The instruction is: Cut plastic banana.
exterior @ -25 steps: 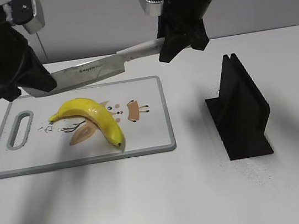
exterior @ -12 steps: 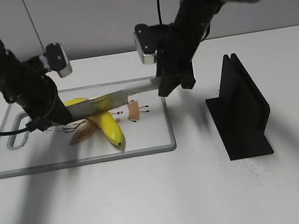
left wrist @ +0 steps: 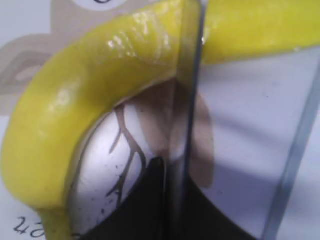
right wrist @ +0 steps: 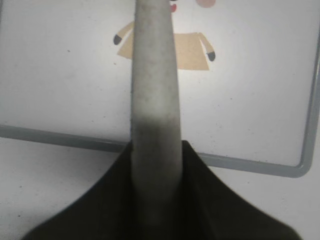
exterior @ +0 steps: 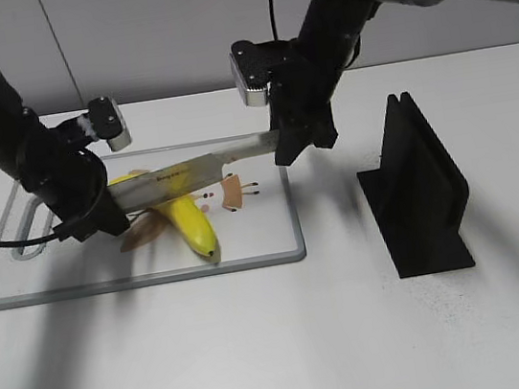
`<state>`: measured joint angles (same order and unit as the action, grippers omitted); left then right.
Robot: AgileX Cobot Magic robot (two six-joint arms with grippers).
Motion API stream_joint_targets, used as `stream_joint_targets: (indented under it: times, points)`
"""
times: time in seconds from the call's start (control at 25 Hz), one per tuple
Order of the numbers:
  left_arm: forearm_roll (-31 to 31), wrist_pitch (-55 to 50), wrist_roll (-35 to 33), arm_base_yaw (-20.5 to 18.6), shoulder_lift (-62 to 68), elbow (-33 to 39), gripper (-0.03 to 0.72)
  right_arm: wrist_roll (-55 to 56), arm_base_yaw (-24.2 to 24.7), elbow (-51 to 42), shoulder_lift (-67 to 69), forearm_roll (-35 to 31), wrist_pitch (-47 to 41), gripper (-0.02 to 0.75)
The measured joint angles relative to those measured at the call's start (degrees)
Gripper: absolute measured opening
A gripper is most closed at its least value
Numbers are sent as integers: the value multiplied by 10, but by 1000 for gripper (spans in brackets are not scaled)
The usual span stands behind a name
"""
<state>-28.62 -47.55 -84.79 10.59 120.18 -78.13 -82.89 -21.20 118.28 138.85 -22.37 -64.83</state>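
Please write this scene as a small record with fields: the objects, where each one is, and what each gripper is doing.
banana: yellow, lying on the cutting board
knife: blade across the banana; in the left wrist view its edge meets the banana's top
right gripper: shut on the knife's pale handle
left gripper: at the blade's tip end, beside the banana; shut
knife stand: black, empty, on the table right of the board
cut: not visibly through
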Motion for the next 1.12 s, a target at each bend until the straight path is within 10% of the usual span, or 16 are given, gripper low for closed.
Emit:
stream_joint_targets:
  times: [0.6, 0.88, 1.12]
  points:
    - [16, -13, 6, 1, -119, 5, 27, 18, -2, 77, -47, 7, -60, 172]
    - [-22, 10, 7, 1, -126, 6, 587, 27, -1, 77, -51, 15, -58, 162]
    - [-44, 40, 8, 2, -127, -5, 674, 33, -1, 78, -51, 18, -55, 163]
